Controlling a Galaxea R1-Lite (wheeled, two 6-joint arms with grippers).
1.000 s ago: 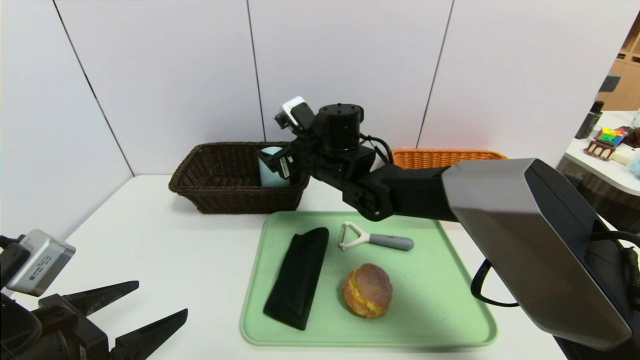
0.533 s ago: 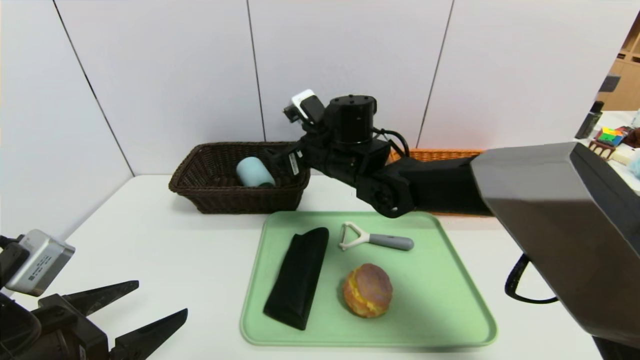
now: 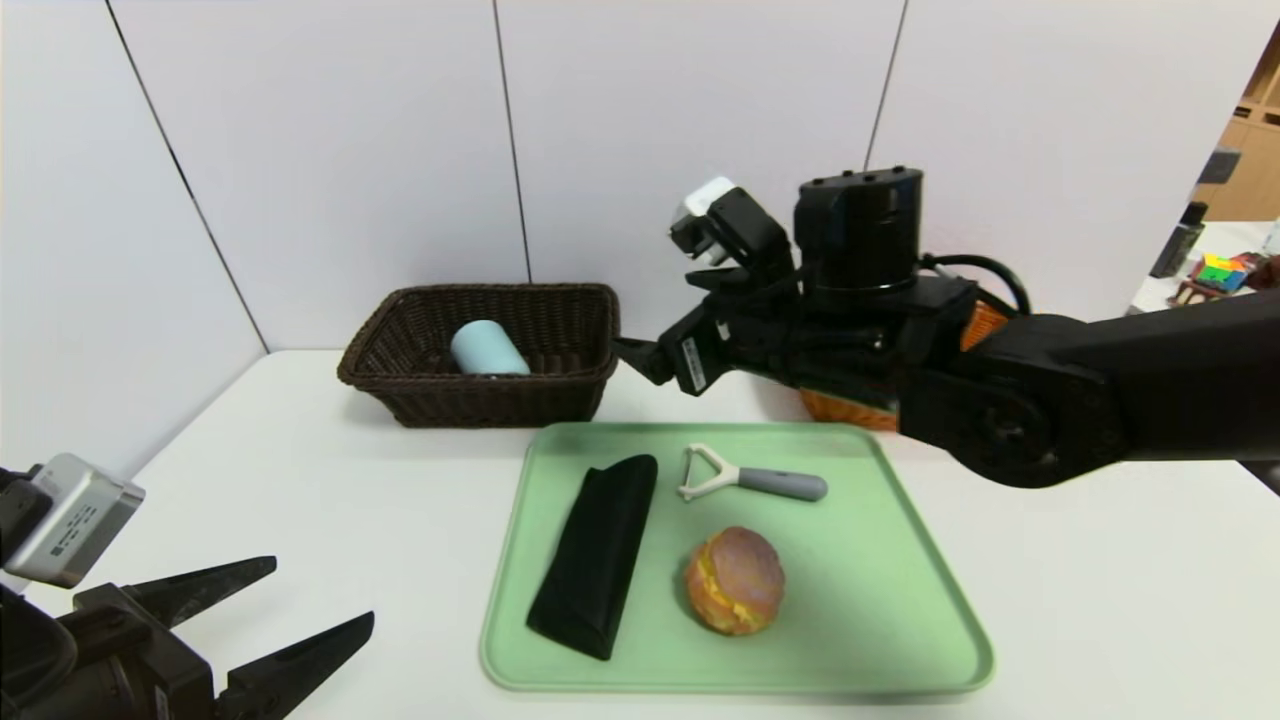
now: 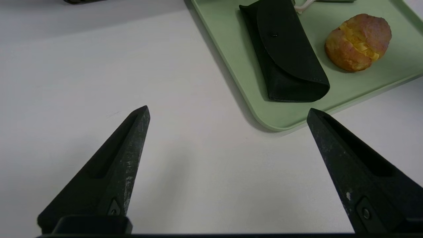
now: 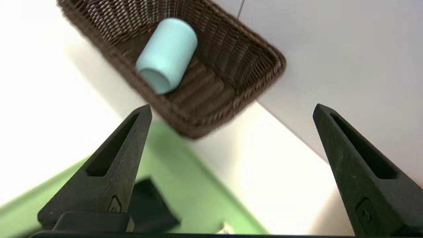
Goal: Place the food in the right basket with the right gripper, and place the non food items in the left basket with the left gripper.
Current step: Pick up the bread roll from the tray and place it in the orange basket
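Note:
The food, a round bun (image 3: pixel 735 580) (image 4: pixel 358 42), lies on the green tray beside the black pouch (image 3: pixel 595 555) (image 4: pixel 287 59) and the white peeler (image 3: pixel 750 480). The blue-grey cup (image 3: pixel 488 348) (image 5: pixel 167 54) lies on its side in the dark brown left basket (image 3: pixel 400 380) (image 5: pixel 231 96). My right gripper (image 3: pixel 635 358) (image 5: pixel 232 106) hovers open and empty just right of that basket, above the tray's far edge. The orange right basket (image 3: pixel 835 408) is mostly hidden behind my right arm. My left gripper (image 3: pixel 323 593) (image 4: pixel 227 109) rests open over the table's near left.
The green tray (image 3: pixel 900 560) fills the table's middle front. White wall panels stand close behind both baskets. A side table with colourful clutter (image 3: pixel 1225 275) stands at the far right. Bare table top lies between my left gripper and the tray.
My right gripper let go of the cup, which tipped onto its side in the dark basket. The right arm then drew back to the right. The left arm stayed put.

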